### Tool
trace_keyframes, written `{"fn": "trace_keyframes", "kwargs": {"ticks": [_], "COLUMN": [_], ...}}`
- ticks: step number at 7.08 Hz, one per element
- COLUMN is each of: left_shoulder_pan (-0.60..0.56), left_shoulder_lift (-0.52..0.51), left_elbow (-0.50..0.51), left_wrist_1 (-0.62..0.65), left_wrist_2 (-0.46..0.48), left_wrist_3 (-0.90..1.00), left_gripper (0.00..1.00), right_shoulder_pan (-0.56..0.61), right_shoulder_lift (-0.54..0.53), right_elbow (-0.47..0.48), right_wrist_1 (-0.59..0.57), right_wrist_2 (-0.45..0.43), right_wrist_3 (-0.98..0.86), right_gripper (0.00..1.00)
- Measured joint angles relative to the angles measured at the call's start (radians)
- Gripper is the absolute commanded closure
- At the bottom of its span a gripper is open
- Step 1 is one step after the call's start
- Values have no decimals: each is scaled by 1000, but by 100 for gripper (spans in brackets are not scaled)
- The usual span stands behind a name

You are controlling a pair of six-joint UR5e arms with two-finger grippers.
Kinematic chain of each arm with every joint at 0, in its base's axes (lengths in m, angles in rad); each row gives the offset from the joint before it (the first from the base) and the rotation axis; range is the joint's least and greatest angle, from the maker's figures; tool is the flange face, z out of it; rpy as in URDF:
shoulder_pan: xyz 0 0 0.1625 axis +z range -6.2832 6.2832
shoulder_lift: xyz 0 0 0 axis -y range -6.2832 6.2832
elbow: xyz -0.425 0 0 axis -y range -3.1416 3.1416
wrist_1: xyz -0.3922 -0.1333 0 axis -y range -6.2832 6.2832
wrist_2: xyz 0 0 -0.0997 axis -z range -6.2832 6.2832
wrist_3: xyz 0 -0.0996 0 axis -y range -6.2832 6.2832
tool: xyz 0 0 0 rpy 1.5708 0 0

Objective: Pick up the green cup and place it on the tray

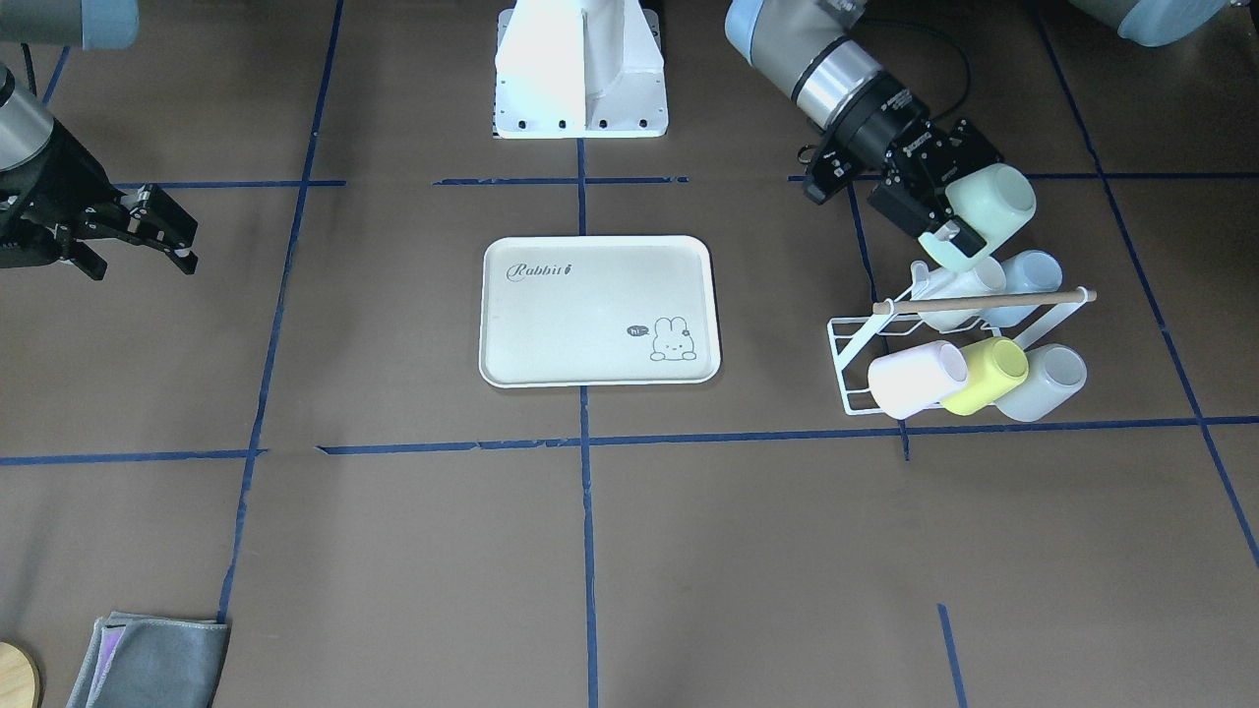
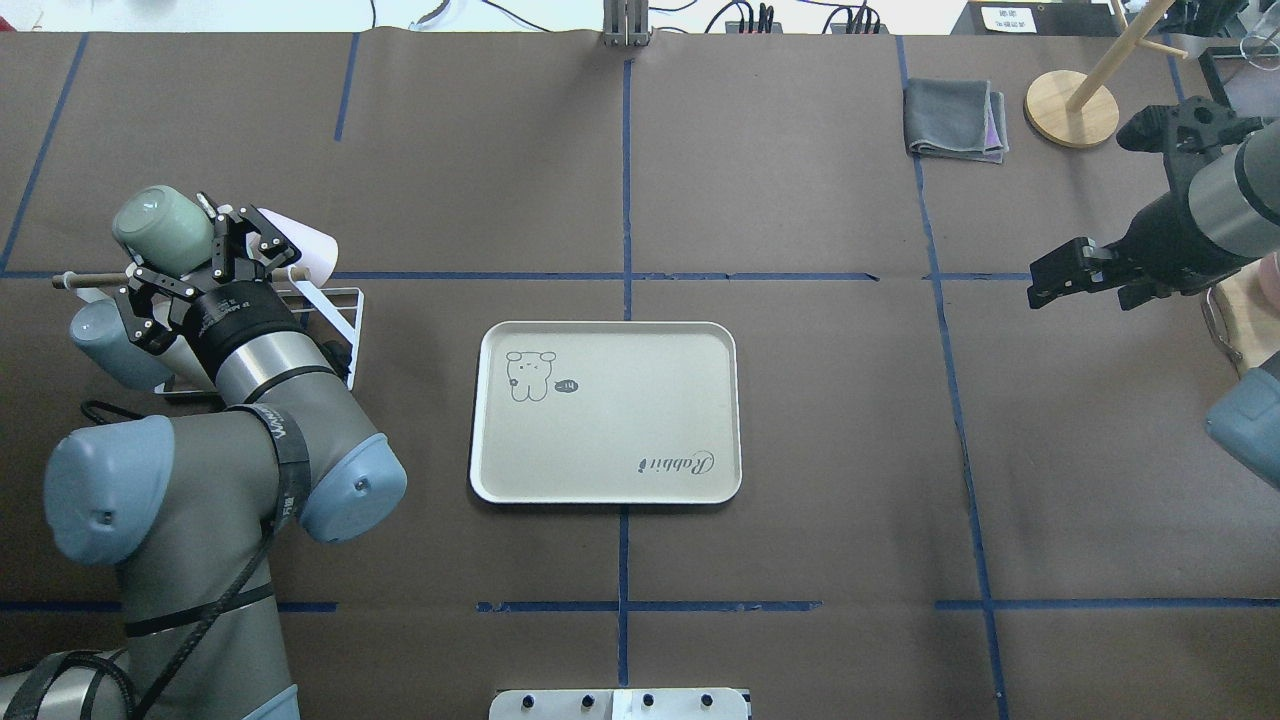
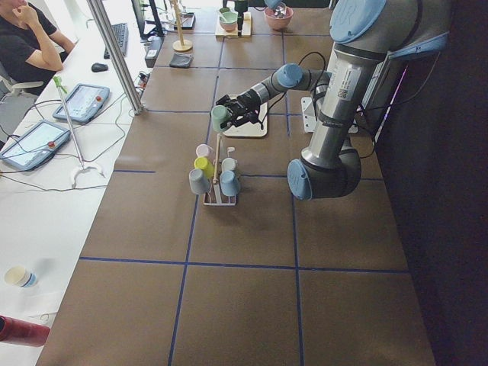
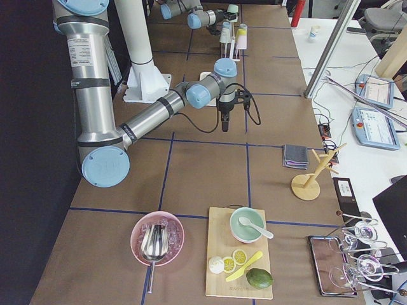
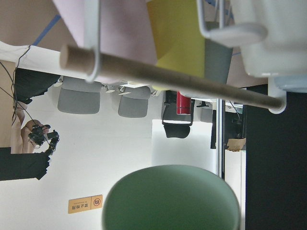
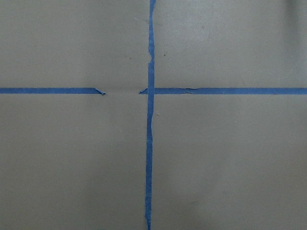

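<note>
The pale green cup (image 1: pixel 993 208) hangs in the air just above the cup rack, lying tilted on its side, with my left gripper (image 1: pixel 967 218) shut on it. From overhead the green cup (image 2: pixel 160 230) sits at the tip of the left gripper (image 2: pixel 182 248), over the rack's wooden rod. The left wrist view shows the green cup (image 5: pixel 170 199) from close up at the bottom. The cream tray (image 1: pixel 590 324) with the rabbit print lies bare at the table's centre, well apart from both arms. My right gripper (image 1: pixel 165 239) hovers open and holds nothing, far on the other side.
A white wire rack (image 1: pixel 854 339) with a wooden rod (image 1: pixel 984 302) holds a pink cup (image 1: pixel 920 379), a yellow cup (image 1: pixel 989 374) and pale blue and white cups. A folded grey cloth (image 2: pixel 955 118) and a wooden stand base (image 2: pixel 1070 108) lie far right.
</note>
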Motion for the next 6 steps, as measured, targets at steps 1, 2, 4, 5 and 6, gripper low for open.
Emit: {"fn": "trace_keyframes", "kwargs": {"ticks": [1, 2, 4, 5, 6], "left_shoulder_pan": [-6, -13, -21, -20, -20], "left_shoulder_lift": [-12, -17, -20, -20, -20], "left_elbow": [-47, -69, -79, -79, -76], "left_wrist_1": [-84, -206, -410, -490, -570], "left_wrist_2": [-39, -116, -258, -322, -363], "left_wrist_3": [-3, -16, -151, -246, -337], "left_gripper": [52, 56, 65, 67, 77], "right_shoulder_pan": [1, 2, 7, 9, 10], "right_shoulder_lift": [0, 0, 1, 1, 2], "right_elbow": [1, 1, 1, 3, 3], "right_wrist_1": [0, 1, 1, 2, 2], "right_wrist_2": [0, 0, 0, 0, 0], "right_wrist_3": [0, 0, -1, -1, -2], "right_gripper": [0, 0, 0, 0, 0]}}
